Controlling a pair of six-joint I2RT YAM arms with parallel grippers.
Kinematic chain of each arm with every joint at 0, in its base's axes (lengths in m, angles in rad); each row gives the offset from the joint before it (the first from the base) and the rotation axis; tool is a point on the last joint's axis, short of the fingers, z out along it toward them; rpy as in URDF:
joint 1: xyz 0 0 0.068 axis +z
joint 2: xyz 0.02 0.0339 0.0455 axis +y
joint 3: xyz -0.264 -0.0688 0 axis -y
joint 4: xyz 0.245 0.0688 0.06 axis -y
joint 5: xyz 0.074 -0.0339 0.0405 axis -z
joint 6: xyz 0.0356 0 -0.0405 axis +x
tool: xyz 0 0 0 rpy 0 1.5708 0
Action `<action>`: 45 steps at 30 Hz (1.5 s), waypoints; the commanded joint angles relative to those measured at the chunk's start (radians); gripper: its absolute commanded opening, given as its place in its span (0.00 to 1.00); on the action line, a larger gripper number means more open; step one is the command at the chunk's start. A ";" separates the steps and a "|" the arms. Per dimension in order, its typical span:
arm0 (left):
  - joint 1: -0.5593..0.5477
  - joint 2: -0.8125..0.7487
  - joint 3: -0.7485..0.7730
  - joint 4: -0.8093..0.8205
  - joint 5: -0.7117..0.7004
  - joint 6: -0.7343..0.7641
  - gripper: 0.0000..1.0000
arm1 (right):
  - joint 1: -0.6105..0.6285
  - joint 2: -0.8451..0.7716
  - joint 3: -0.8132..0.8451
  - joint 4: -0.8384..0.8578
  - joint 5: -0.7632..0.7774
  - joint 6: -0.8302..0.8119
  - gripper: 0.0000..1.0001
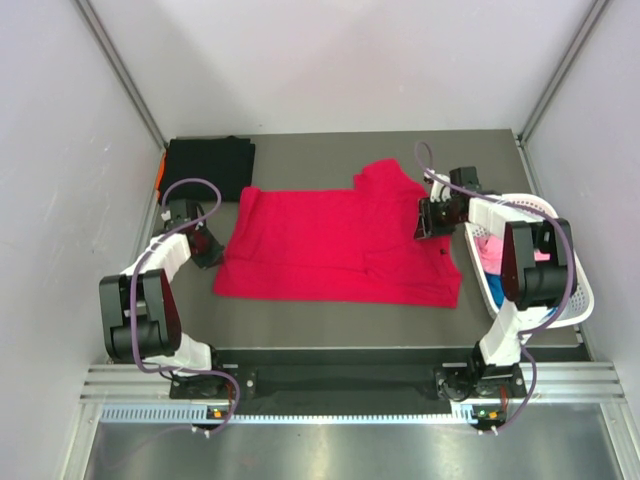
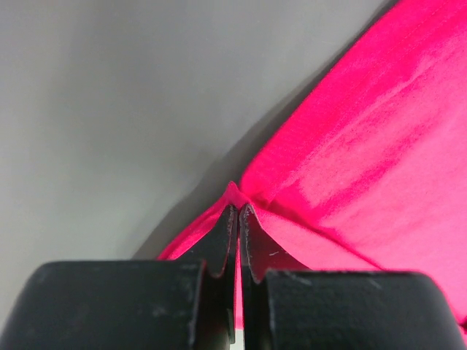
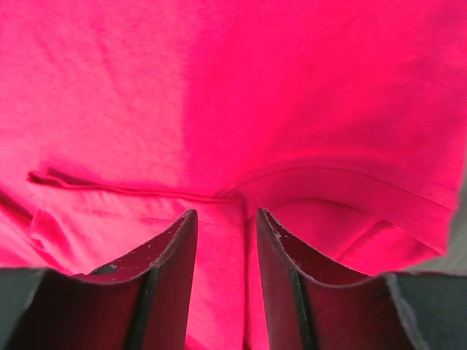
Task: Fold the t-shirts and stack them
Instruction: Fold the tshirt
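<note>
Hidden: basket (image 1: 582, 305) mostly behind my right arm (image 1: 525, 262).
Left gripper (image 2: 238, 210): pinching edge of red t-shirt (image 1: 340, 245).
Right gripper (image 3: 226, 213): narrowly parted over it.
Room: I see table (image 1: 330, 322) along near hem.

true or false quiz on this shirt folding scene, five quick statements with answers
1. The red t-shirt lies spread on the table. True.
2. The left gripper has its fingers wide open. False: they are shut on the red t-shirt's edge.
3. The black t-shirt lies in the white basket. False: it lies folded at the table's far left corner.
4. The white basket holds pink cloth and blue cloth. True.
5. The right gripper has its fingers apart at the red t-shirt. True.
</note>
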 commanded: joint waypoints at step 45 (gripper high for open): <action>0.000 -0.009 0.023 0.021 0.005 -0.038 0.00 | 0.003 -0.075 0.018 0.035 0.054 0.091 0.00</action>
